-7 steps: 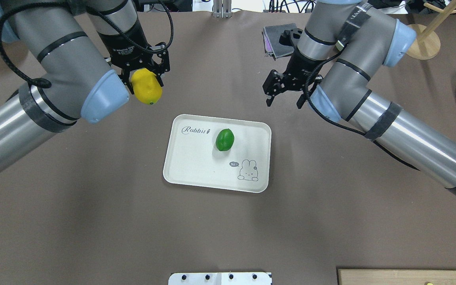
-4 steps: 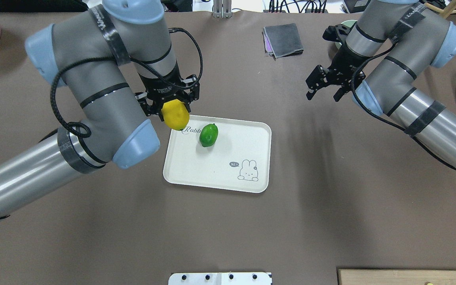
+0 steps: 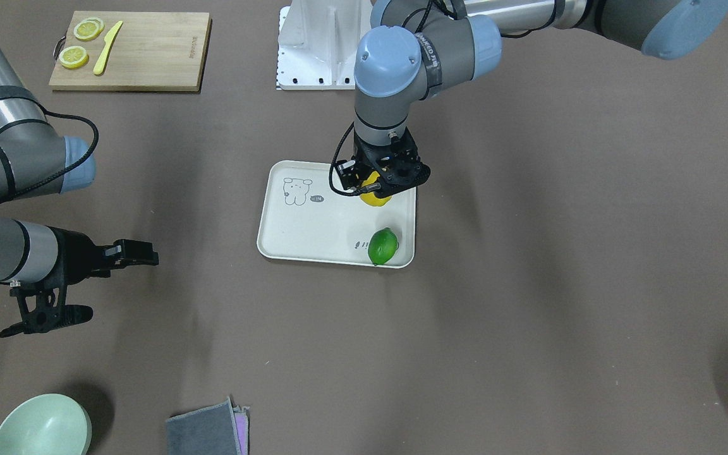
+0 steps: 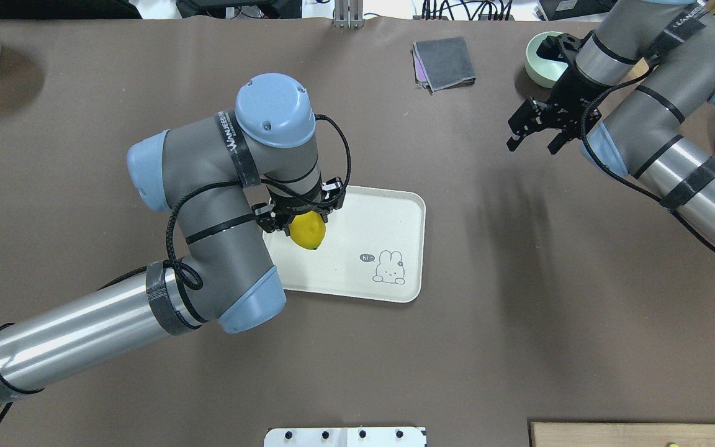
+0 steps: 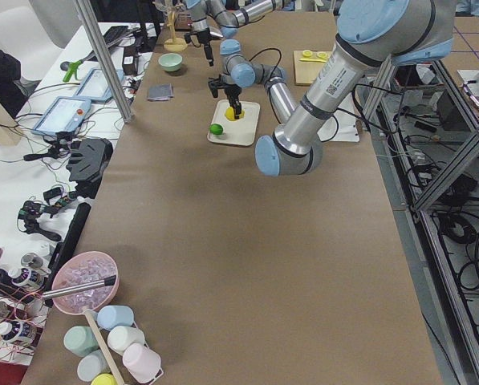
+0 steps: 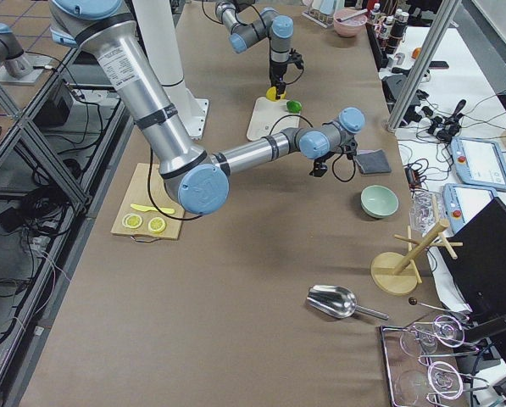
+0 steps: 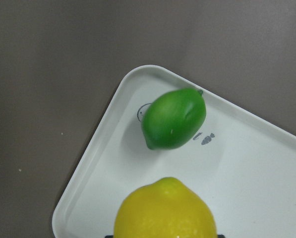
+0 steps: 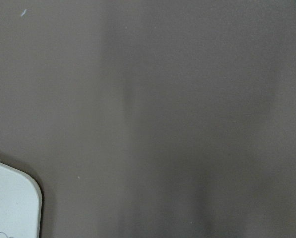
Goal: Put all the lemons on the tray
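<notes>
the brown bench (image 4: 519, 347) carries everything. the left arm (image 4: 221, 186) is folded in over the cream tray (image 4: 395, 214), which lies mid-bench. the right arm (image 4: 674, 167) sits out at its own side, well apart from the tray and near a pale green bowl (image 4: 544, 59). the right jaws stand wide and empty above bare bench.

the left jaws are clamped on the yellow lemon (image 4: 307, 231), holding it over the tray's floor on the robot's left half. the green lemon (image 3: 383, 246) lies on the tray in the far corner of that same half, just beside the rim and apart from the yellow one.

by my reading this is the last placement: one lemon is down and the other is over the tray but not released. the next move calls for a short lowering until the fruit rests on the tray, then parting the jaws gently. an oval fruit will likely roll a little, though the raised rim should stop it. the drop should keep clear of the green lemon.

in the overhead view the left arm hides the green lemon and that end of the tray. the yellow lemon hangs clear above the tray. the left wrist view cuts off the jaws, and the green lemon covers most of the tray's script. the right wrist view shows only bench and one tray corner.
</notes>
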You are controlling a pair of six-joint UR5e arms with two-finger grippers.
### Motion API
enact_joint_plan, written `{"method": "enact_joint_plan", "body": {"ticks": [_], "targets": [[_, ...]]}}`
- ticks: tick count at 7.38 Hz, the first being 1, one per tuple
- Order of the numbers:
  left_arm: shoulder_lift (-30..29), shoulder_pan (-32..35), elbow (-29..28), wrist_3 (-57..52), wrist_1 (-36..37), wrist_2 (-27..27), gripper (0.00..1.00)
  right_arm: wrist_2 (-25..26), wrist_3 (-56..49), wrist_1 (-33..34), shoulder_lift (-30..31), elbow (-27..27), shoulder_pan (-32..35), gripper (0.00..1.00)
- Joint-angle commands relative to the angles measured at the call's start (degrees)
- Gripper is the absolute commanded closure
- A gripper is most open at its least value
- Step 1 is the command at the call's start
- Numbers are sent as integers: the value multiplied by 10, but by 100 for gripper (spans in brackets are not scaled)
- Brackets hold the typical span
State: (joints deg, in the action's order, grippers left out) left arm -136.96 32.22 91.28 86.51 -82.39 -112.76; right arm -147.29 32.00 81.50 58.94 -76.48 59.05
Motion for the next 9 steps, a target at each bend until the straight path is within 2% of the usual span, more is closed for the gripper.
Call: {"method": "enact_joint_plan", "body": {"ticks": [1,4,5,6,7,9], "targets": [[5,-19,-4,7,-7,21,3,-3,-1,0,-1,8,0,0],[6,-16,3,8,-7,19,2,-2,-11,0,1,9,6,0],[6,-5,12,7,-2,15,2,4,-37,-3,1,7,29,0],[19,28,29,1,5,-15,2,6,-52,-2,9,5,51,0],[59,61,62,-26,6,-53,2,7,-53,-3,24,0,66,0],[135,127,128,-147,41,-89,2,12,-88,-3,50,-1,100,0]]}}
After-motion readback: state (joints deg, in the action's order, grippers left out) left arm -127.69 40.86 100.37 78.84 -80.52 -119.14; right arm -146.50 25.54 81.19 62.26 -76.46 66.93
